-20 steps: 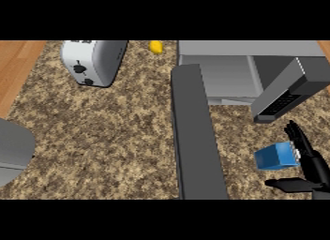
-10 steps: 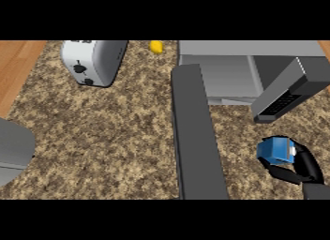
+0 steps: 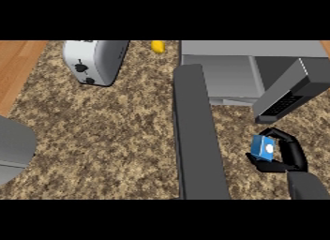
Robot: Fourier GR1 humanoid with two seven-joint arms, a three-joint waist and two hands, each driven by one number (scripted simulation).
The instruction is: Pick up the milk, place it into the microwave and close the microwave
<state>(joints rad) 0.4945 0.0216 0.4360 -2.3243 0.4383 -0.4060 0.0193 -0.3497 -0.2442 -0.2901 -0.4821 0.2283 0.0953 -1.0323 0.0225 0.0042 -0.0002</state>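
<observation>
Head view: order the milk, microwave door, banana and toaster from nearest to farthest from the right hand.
1. Milk: held in the right hand, lower right.
2. Microwave door: open, to the left of the hand.
3. Banana: top centre, at the counter's back edge.
4. Toaster: upper left, farthest away.

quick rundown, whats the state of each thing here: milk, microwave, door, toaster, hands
milk: held off the counter, tilted, not yet in the microwave
right hand: curled round the milk
microwave: open, nothing visible inside
microwave door: swung open on the left side
toaster: standing at the counter's back left, untouched
left hand: not in view
</observation>
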